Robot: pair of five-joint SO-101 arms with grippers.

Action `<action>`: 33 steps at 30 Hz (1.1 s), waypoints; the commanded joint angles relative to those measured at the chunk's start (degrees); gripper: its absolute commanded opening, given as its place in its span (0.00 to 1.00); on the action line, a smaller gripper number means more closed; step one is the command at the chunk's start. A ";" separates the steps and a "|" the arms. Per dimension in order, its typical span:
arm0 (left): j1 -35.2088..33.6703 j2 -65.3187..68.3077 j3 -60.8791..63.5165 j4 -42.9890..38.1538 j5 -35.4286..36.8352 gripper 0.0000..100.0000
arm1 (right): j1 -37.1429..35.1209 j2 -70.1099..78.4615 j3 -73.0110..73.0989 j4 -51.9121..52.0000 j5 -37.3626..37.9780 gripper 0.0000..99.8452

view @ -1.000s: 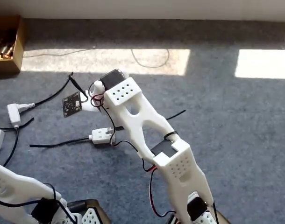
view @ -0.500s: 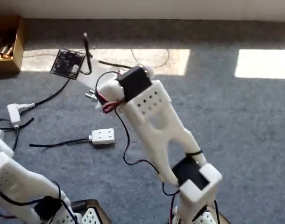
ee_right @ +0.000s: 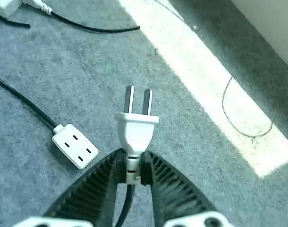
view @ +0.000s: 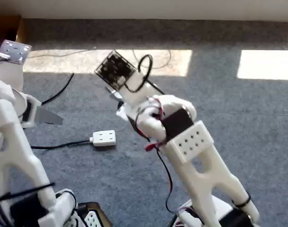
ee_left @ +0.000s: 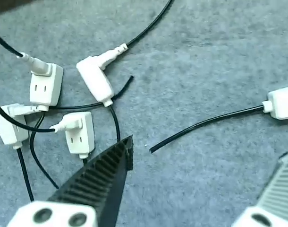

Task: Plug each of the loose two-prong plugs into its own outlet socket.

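Currently, I read the right fingers [ee_right: 104, 177] as closed on a white two-prong plug [ee_right: 136, 125]. They pinch it at the neck where the black cord leaves the body, and the two prongs point straight away from the fingers. The plug is held clear of the grey carpet [ee_right: 191, 156].

A white outlet socket [ee_right: 75, 146] lies flat on the carpet near the held plug but apart from it, slots facing up, with its black cord running off one end. In the high view the same socket [view: 104, 138] sits between the two arms.

The left fingers [ee_left: 106, 170] are spread wide and hold nothing. They hang above the carpet, over the cut end of a loose black cord [ee_left: 200, 125].

Beyond them lies a cluster of white parts. Two socket blocks [ee_left: 46, 85] [ee_left: 80, 134] show paired slots. Just beside the blocks is an angled white piece [ee_left: 96, 81], corded at both ends — I cannot tell whether it is a plug or a joined pair.
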 commanded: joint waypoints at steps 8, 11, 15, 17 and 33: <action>17.27 -52.53 52.70 -26.37 14.15 0.44 | -6.73 -20.88 38.99 -13.32 -1.67 0.01; 23.60 -63.43 57.19 -24.88 16.97 0.44 | -8.31 -21.93 40.40 -13.93 -2.11 0.01; 29.23 -73.54 62.64 -22.33 19.96 0.44 | -10.24 -23.52 41.01 -13.58 -2.64 0.01; 29.49 -76.00 65.45 -22.51 19.96 0.44 | -11.21 -24.57 40.75 -12.18 -3.43 0.01; 29.93 -76.88 69.67 -22.51 19.78 0.44 | -10.15 -28.18 21.32 3.82 -3.34 0.01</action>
